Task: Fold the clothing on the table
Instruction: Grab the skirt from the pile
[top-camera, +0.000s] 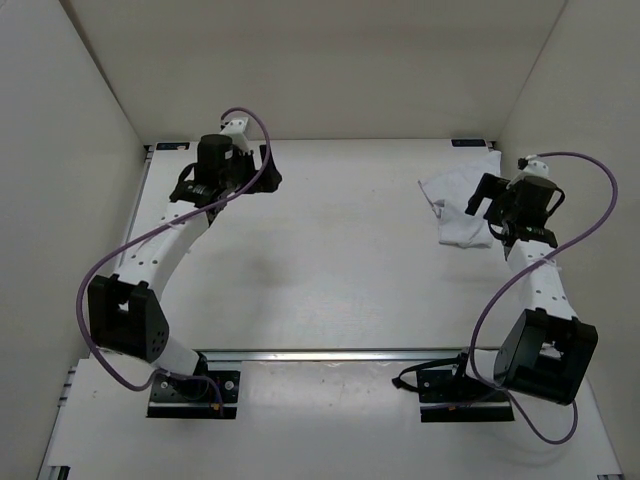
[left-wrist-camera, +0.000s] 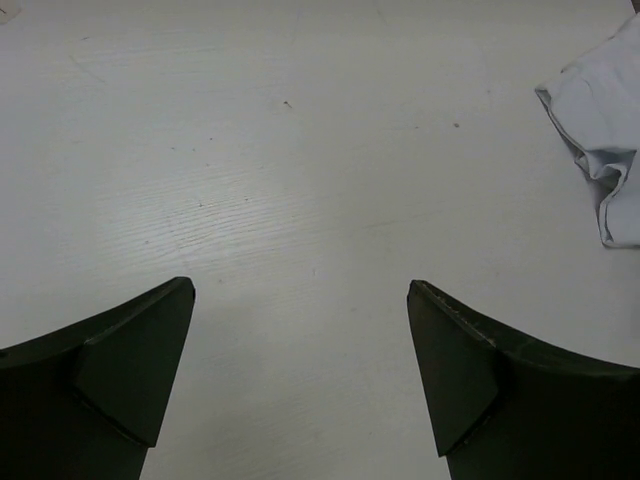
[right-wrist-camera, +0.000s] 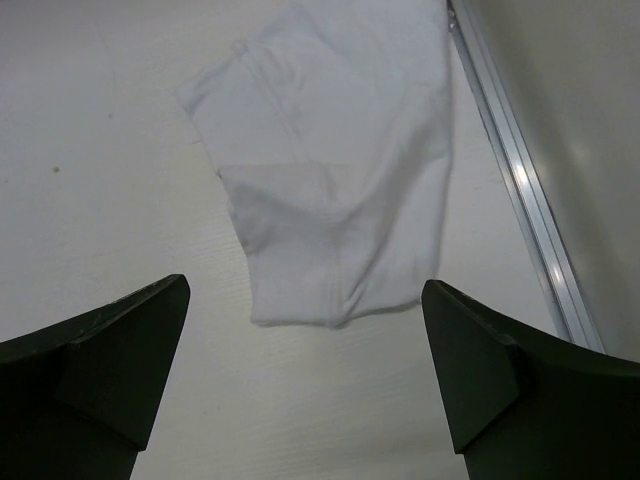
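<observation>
White wrinkled clothing (right-wrist-camera: 330, 180) lies on the table (right-wrist-camera: 100, 150) just ahead of my right gripper (right-wrist-camera: 305, 285) — its near edge shows between my two fingers, which are spread wide and hold nothing. A metal rail (right-wrist-camera: 520, 190) runs past my right-hand finger. My left gripper (left-wrist-camera: 300, 282) is spread wide too, gripping nothing — the clothing lies well off beyond its right finger.

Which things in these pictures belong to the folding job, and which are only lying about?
Belong to the job:
- white clothing, crumpled, close to the right edge of the table
- right gripper, open, near the clothing
- left gripper, open, over bare table

Not part of it:
- purple cables
- metal edge rail
- enclosure walls
</observation>
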